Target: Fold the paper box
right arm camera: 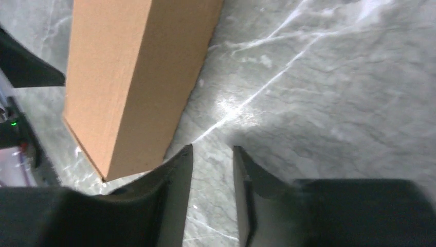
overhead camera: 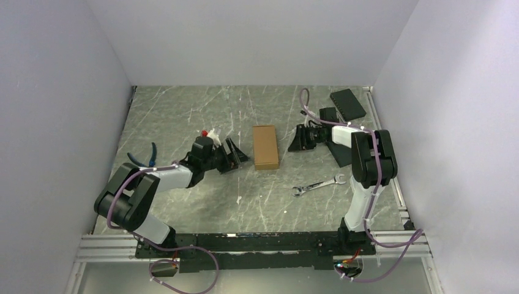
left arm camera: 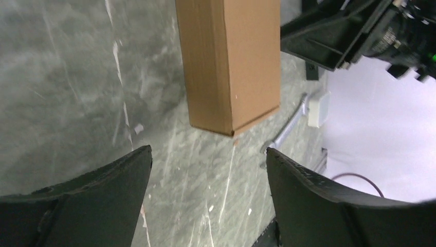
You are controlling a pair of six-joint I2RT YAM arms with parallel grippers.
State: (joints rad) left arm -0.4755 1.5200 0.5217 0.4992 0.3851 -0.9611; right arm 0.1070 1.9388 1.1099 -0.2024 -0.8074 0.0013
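The box lies closed on the desk between the claws, so folding looks finished. Left claw gapes wide, empty; right claw is narrowly parted, empty. Next, probably: check the flaps, then back away

The top view looks down from behind over the whole desk. Each wrist view sits close behind its jaws, both sharing the paper box just beyond them.

Wrench lies near side of right gripper; black pads behind it; blue pliers behind left gripper.
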